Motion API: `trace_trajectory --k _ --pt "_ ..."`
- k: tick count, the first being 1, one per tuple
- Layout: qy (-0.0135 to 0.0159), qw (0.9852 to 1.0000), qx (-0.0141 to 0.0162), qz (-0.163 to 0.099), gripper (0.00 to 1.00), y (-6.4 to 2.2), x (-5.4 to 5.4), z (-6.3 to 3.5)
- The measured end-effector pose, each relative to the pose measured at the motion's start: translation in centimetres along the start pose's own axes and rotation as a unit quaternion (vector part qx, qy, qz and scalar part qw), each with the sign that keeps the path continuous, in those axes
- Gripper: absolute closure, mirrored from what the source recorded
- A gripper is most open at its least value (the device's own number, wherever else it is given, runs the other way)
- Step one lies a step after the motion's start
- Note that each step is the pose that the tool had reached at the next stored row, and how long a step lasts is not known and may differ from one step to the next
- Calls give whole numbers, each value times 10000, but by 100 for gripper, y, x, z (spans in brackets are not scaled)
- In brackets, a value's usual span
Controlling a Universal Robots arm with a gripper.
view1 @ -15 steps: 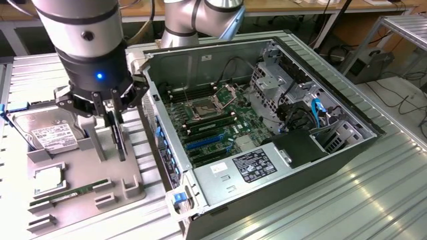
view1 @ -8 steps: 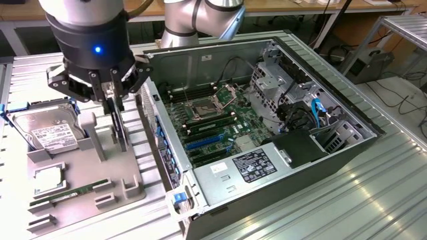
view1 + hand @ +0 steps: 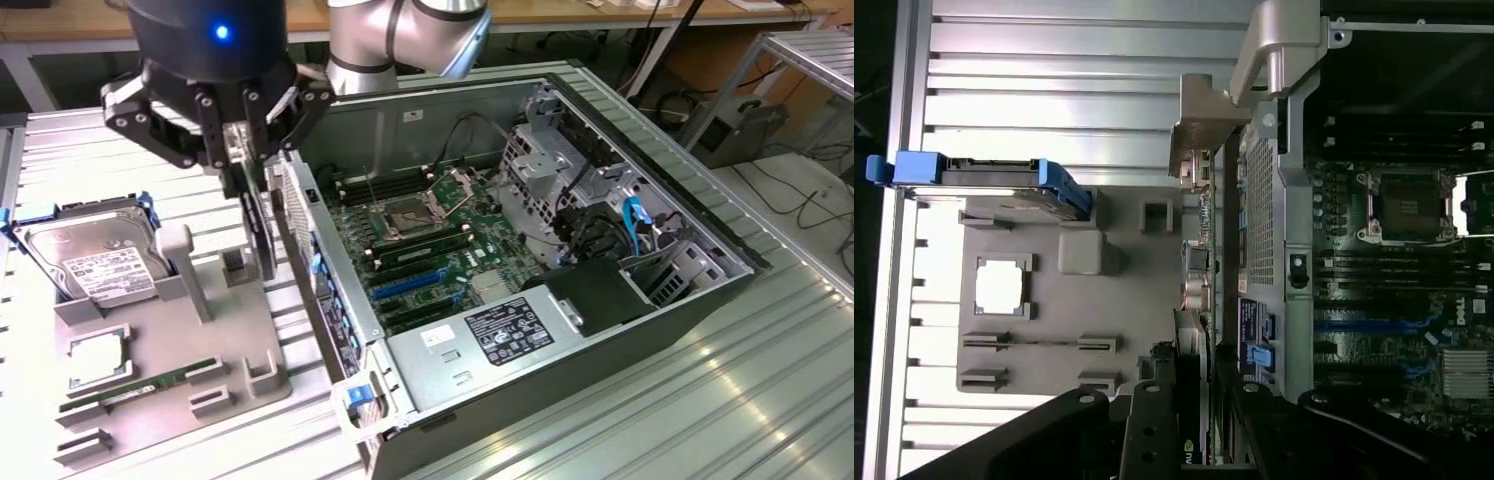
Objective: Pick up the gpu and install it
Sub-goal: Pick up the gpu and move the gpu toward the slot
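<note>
gpu (image 3: pixel 264 235), slim flat black card, pinched edge-on in claw (image 3: pixel 244 160).

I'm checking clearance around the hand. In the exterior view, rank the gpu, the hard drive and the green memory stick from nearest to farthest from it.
1. gpu: gripped in the hand, hanging edge-down below it.
2. hard drive: standing in the grey fixture, toward the exterior view's left.
3. memory stick: standing on edge at the fixture's front, lower left.

One gpu (image 3: pixel 263 225), one hard drive (image 3: pixel 96 262) — one case (image 3: pixel 534 420).
</note>
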State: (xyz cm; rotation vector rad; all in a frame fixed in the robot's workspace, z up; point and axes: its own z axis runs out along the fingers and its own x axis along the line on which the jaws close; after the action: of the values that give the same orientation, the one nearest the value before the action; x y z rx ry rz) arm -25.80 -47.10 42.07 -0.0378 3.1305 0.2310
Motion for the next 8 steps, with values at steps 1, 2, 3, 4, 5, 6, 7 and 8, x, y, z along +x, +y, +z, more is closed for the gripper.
trace_trajectory --k 1,2,3,4,5,6,7,8 --pt "-1 10000 -8 0 74 -8 -28 -45" --pt "0 10000 -17 0 74 -16 -58 -91" --pt "-1 10000 -26 0 74 -25 -90 -137" --pt "0 10000 -36 -1 74 -36 -131 -187" --pt "-2 10000 -53 0 74 -48 -195 -240" --pt "-1 10000 -68 -1 74 -63 -283 -293" --pt "-1 10000 -90 0 74 -74 -394 -328" --pt "2 9999 -103 0 74 -80 -482 -342"
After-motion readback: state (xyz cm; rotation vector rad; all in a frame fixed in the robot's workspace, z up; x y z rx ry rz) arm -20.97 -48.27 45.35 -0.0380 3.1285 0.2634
